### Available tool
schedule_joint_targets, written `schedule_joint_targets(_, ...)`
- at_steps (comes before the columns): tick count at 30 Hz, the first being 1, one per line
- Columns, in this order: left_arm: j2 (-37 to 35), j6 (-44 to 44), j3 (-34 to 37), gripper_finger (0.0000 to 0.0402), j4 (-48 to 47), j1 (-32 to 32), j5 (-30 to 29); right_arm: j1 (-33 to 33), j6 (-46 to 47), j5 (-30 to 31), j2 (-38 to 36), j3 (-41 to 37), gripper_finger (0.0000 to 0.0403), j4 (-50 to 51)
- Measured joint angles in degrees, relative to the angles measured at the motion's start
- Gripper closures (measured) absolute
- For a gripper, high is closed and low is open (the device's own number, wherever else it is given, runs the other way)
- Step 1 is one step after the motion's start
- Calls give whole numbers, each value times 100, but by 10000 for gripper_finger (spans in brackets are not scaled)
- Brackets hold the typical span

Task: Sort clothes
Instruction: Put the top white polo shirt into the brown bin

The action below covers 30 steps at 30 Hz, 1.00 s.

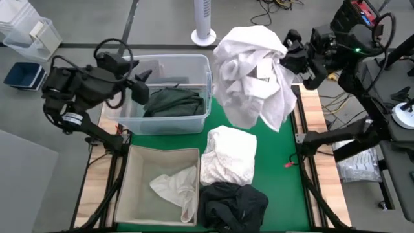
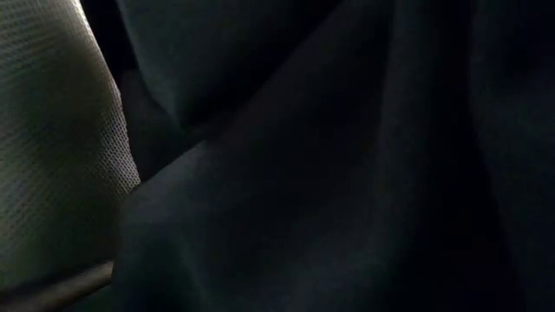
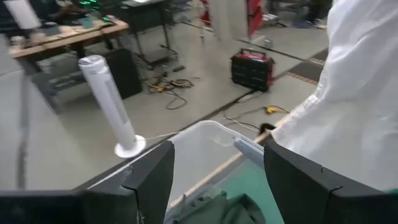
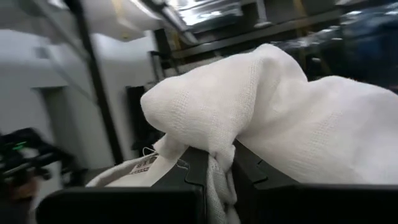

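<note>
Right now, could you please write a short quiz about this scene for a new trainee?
1. True or false: the right gripper is shut on the white garment.
2. What lies in the clear tub? A) dark green garment B) white garment C) nothing
3. Fill in: the beige bin holds a ___ garment.

Key: 1 true. 2 A, the dark green garment. 3 white; see the white garment in the bin.

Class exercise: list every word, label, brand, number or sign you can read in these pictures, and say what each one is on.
No text can be read.
Sewn-in tag on the white garment held in the right pincer: print too blurred to read.
Sticker on the left arm: too small to read.
</note>
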State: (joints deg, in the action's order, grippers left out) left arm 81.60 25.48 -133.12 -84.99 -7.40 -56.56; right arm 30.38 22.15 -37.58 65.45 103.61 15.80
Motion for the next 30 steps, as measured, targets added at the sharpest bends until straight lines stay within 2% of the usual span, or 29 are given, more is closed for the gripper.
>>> schedule_joint_targets(5, -169, -345, 0, 177, -2, 0, 208, -951, -303, 296, 488, 493, 384, 0)
schedule_joint_targets(12, -567, -766, 0, 177, -31, 0, 160, -1989, -529, 312, 1374, 1379, 380, -47)
schedule_joint_targets(15, -724, -897, 0, 177, -33, 0, 158, -2369, -528, 705, 1847, 1762, 380, -32)
schedule_joint_targets(24, -973, -999, 11, 177, -82, 0, 153, -3000, -468, 960, 3361, 3159, 378, -65)
schedule_joint_targets(26, -999, -1000, 13, 177, -189, 0, 154, -3050, -312, 973, 3485, 3049, 378, -438)
schedule_joint_targets(30, -1057, -995, 17, 177, -496, 0, 157, -3093, -219, 1333, 3802, 3055, 378, -389)
